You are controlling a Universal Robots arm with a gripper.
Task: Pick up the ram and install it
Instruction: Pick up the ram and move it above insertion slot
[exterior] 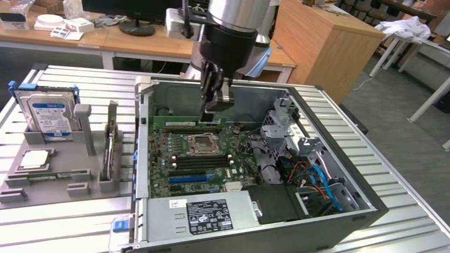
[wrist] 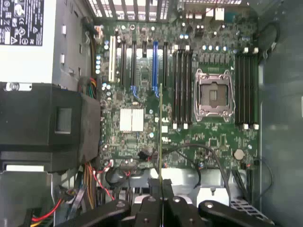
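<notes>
Gripper (exterior: 213, 107) is clamping shut on the ram (exterior: 184, 122), a thin flat green pcb stick. It's hanging level over the open grey metal pc case (exterior: 176, 99), high above the green mobo (exterior: 165, 146), w/ long black mem slots (wrist: 182, 90) below.

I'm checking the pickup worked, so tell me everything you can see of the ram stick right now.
The ram is a long, thin green circuit-board stick with a white label on its face. It is held on edge, level, over the open computer case, high above the motherboard; it is not seated. The shut pincer clamps it; the wrist view shows it edge-on, a thin line.
</notes>
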